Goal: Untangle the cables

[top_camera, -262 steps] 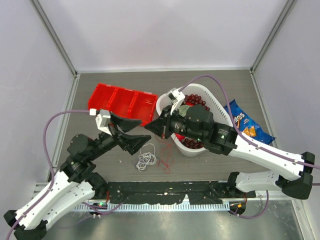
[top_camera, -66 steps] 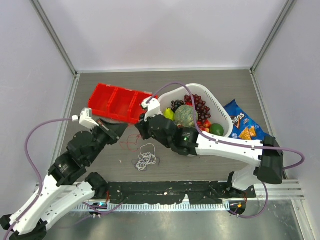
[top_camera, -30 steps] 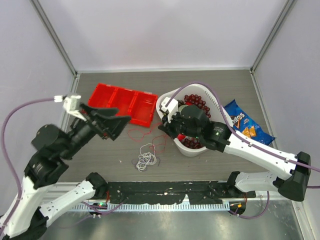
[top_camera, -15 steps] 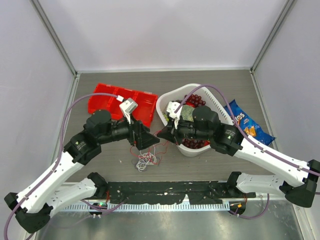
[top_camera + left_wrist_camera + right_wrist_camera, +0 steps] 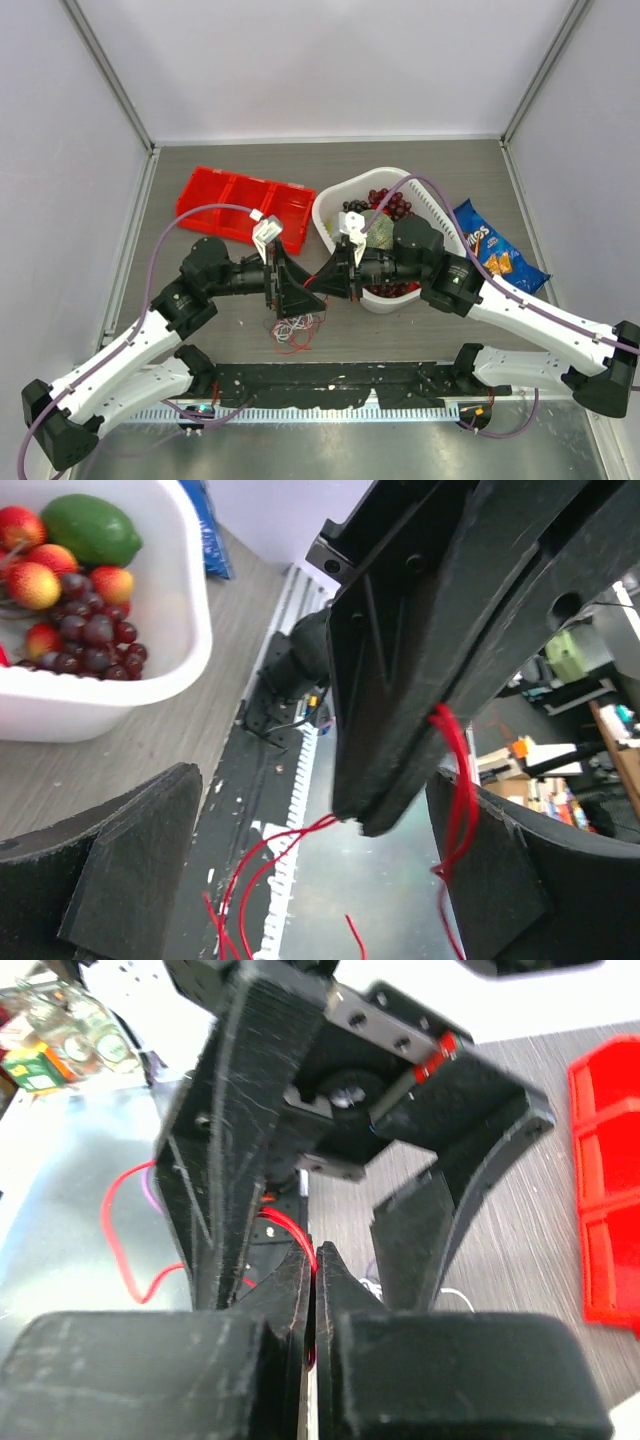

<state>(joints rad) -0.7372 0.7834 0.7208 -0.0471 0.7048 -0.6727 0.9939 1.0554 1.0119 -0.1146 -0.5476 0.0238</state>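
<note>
The blue chip bag on the right carries lettering I can't quite read from above (possibly Doritos). Left of it, the white basket holds grapes and other fruit. The red tray lies far left on the desk. My right gripper is pinched tight on the red cable. Its tips sit between the wide-spread fingers of my left gripper, which clamps nothing. The white cable lies coiled on the desk just below them.
</note>
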